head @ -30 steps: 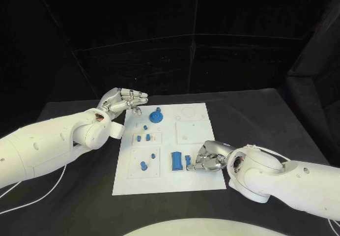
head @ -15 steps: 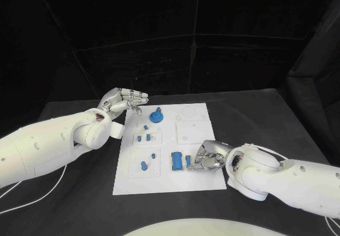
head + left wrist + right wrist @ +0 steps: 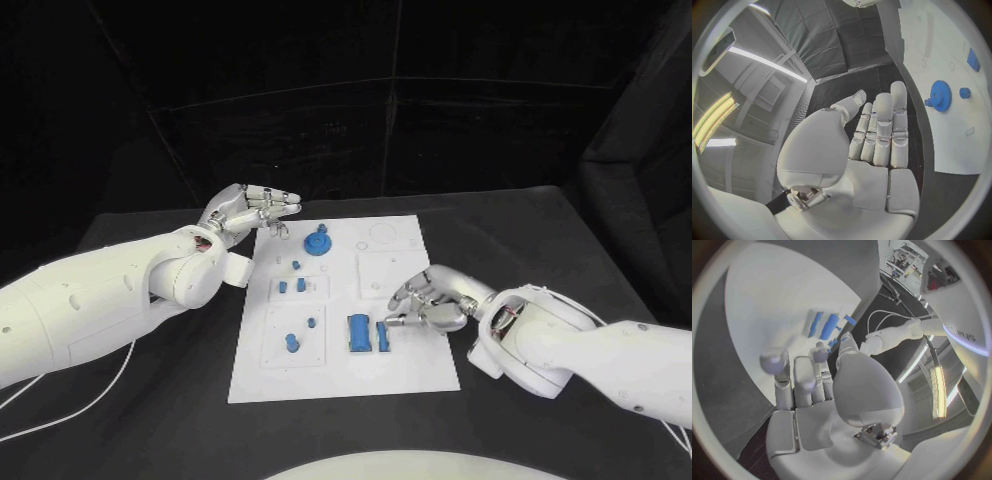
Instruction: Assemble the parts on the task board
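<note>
The white task board [image 3: 411, 365] lies flat at the middle of the black surface [image 3: 548, 230], its long side running away from the robot. Near end of the board: a blue rectangular block [image 3: 358, 331] and a narrower blue bar [image 3: 382, 334] stand side by side, with a small blue peg pair [image 3: 296, 337] in the recessed panel to their left. The right hand [image 3: 428, 302] hovers over the board's right half, just beside the narrow bar; its fingers [image 3: 795, 375] are loosely curled and apart, and nothing is held in them. In the right wrist view the blue block and bar [image 3: 824, 326] lie beyond the fingertips, clear of them. Middle of the board: two short blue pieces [image 3: 293, 285] sit in a smaller panel, a tiny blue piece [image 3: 296, 264] just beyond. Far end: a blue gear [image 3: 317, 243] rests on the board, with a small blue knob [image 3: 280, 231] just behind it. The left hand [image 3: 254, 209] is raised off the board's far left corner, fingers [image 3: 882, 127] extended side by side and slightly bent, holding nothing; the left wrist view shows the gear [image 3: 941, 95] and knob [image 3: 964, 93] beyond them, untouched.
</note>
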Robot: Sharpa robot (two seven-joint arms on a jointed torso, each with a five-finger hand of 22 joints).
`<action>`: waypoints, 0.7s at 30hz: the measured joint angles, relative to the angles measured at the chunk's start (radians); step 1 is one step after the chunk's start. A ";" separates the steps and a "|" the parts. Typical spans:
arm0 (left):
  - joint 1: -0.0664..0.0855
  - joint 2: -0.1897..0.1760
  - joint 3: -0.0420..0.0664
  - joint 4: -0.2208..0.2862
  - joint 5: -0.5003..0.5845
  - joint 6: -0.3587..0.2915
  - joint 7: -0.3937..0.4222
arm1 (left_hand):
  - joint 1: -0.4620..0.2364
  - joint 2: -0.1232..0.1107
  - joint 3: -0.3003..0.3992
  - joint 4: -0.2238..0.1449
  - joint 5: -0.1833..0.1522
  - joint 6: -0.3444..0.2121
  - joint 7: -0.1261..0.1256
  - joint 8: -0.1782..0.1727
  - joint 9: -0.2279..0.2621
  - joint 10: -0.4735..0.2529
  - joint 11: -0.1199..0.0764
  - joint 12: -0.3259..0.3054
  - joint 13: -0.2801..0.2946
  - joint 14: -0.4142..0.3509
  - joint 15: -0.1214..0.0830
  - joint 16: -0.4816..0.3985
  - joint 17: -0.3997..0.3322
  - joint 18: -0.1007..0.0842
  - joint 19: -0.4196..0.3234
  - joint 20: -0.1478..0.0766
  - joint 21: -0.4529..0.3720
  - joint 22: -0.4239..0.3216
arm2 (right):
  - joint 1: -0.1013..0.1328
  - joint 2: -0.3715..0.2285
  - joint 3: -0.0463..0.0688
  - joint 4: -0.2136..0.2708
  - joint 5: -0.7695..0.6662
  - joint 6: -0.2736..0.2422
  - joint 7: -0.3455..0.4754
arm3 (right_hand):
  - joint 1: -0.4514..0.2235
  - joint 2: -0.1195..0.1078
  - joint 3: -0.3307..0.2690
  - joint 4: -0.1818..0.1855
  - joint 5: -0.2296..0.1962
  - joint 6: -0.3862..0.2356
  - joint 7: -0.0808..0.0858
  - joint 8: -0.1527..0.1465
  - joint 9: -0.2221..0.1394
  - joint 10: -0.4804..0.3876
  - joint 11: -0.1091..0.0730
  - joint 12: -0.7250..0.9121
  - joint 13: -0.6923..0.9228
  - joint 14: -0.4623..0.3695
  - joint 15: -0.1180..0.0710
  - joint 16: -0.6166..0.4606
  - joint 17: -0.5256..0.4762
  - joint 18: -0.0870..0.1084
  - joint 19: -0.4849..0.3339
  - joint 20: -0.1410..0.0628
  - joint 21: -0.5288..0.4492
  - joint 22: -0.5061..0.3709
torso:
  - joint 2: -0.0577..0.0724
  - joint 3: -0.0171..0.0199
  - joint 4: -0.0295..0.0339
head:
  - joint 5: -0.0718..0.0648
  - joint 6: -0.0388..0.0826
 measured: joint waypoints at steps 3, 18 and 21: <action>-0.002 0.004 0.000 -0.001 0.016 -0.001 0.010 | -0.016 0.000 -0.025 0.010 0.000 -0.004 -0.004 0.008 0.001 0.000 0.000 0.011 0.001 -0.043 0.003 -0.031 -0.018 0.000 -0.032 0.003 -0.031 -0.017 | 0.035 0.002 0.002 -0.046 0.163 -0.021 0.120 | 0.074 0.030 0.016 -0.040 0.025 -0.015 0.015 -0.011 -0.011 -0.083 0.017 -0.169 -0.127 -0.100 0.014 -0.271 -0.269 0.031 -0.107 0.014 -0.206 -0.215 | -0.006 -0.0019 0.0014 | -0.002 0.007; -0.009 0.071 0.000 -0.127 0.160 -0.014 0.078 | -0.027 0.011 -0.110 0.055 0.004 -0.031 -0.005 -0.022 -0.003 -0.032 0.033 -0.063 -0.004 -0.272 0.098 -0.617 -0.298 0.000 -0.357 0.107 -0.431 -0.298 | 0.110 0.194 0.003 -0.469 0.738 0.031 0.475 | 0.206 0.076 0.022 -0.143 -0.018 0.023 0.077 -0.133 -0.182 -0.107 0.104 -0.643 -0.815 -0.271 0.140 -0.979 -0.736 0.031 -0.197 0.141 -0.819 -0.647 | -0.071 -0.0145 0.0081 | -0.031 0.128; -0.012 0.093 0.000 -0.154 0.179 -0.014 0.085 | -0.023 0.015 -0.130 0.059 0.004 -0.050 -0.021 -0.043 -0.003 -0.032 0.047 -0.082 -0.004 -0.271 0.109 -0.674 -0.324 0.000 -0.378 0.129 -0.469 -0.334 | 0.111 0.233 0.003 -0.538 0.785 0.044 0.505 | 0.192 0.090 0.024 -0.165 -0.018 0.014 0.085 -0.133 -0.209 -0.121 0.117 -0.658 -0.865 -0.260 0.151 -1.017 -0.774 0.030 -0.185 0.150 -0.860 -0.679 | -0.084 -0.0162 0.0081 | -0.028 0.149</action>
